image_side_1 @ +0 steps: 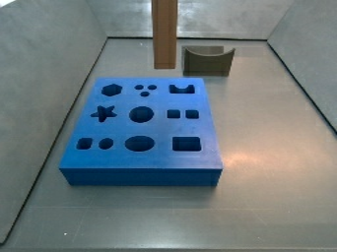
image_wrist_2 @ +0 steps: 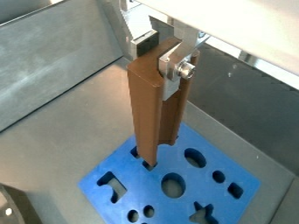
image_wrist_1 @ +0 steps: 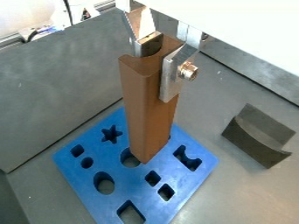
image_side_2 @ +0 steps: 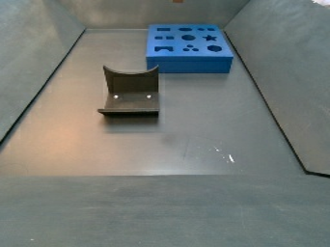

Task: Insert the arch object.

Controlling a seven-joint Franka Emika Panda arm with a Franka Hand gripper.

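The arch object (image_wrist_1: 146,105) is a tall orange-brown bar held upright in my gripper (image_wrist_1: 160,57). The silver fingers (image_wrist_1: 176,72) clamp its upper end, and it shows the same way in the other wrist picture (image_wrist_2: 152,105), held by the gripper (image_wrist_2: 160,54). Its lower end hangs over the blue board (image_wrist_1: 193,179), near a round cut-out (image_wrist_1: 128,158). In a side view the bar (image_side_1: 165,34) hangs from the frame's top edge above the far end of the board (image_side_1: 145,148). The gripper itself is out of that frame.
A squat olive-brown block with a scooped top (image_side_1: 207,60) stands on the grey floor beside the board, and also shows in a wrist view (image_wrist_1: 257,134) and in a side view (image_side_2: 129,93). Grey walls enclose the floor. The board (image_side_2: 190,46) has several shaped cut-outs.
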